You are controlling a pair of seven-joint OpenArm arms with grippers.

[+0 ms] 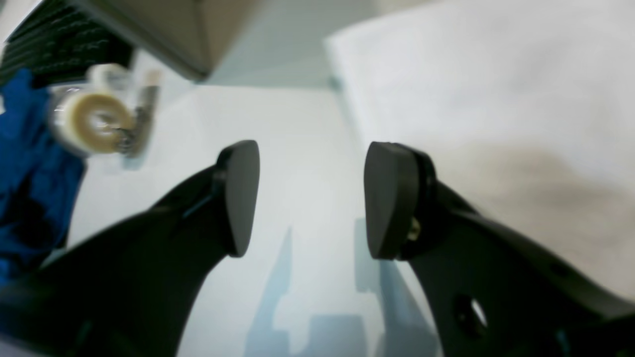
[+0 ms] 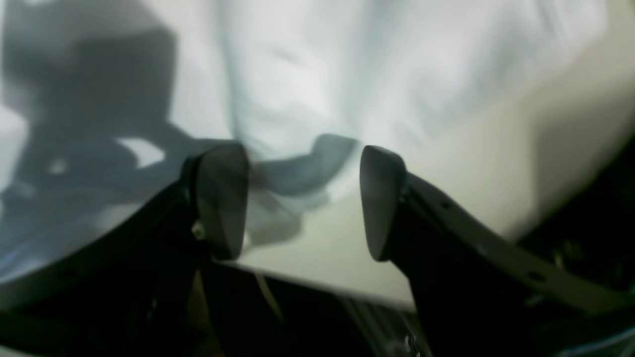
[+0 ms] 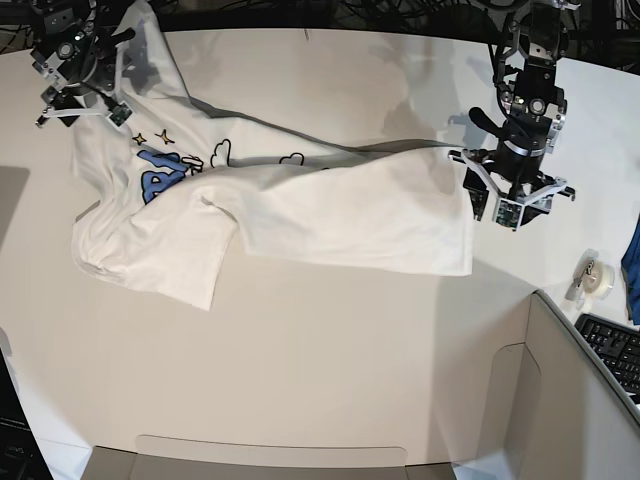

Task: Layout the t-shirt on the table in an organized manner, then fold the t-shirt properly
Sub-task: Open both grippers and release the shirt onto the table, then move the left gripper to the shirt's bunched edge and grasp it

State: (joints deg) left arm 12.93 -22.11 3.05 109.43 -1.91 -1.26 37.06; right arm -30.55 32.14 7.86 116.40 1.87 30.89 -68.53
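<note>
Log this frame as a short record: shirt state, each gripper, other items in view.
t-shirt: spread but partly doubled over, print half covered, not folded neatly
table: white, shirt lying across its far half
left gripper: open, empty, beside the shirt's edge
right gripper: open, empty, over the cloth at the table edge
other: tape roll, keyboard

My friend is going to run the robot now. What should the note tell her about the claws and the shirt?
Left gripper: open, holding nothing, beside the shirt's edge.
Right gripper: open, holding nothing, over the shirt's far corner.
White printed cotton t-shirt: on the smooth white table, rumpled, part of it flopped across the blue lettering.
Done: the shirt is on the table, partly spread.
Left: flatten it out, then fold it.
</note>
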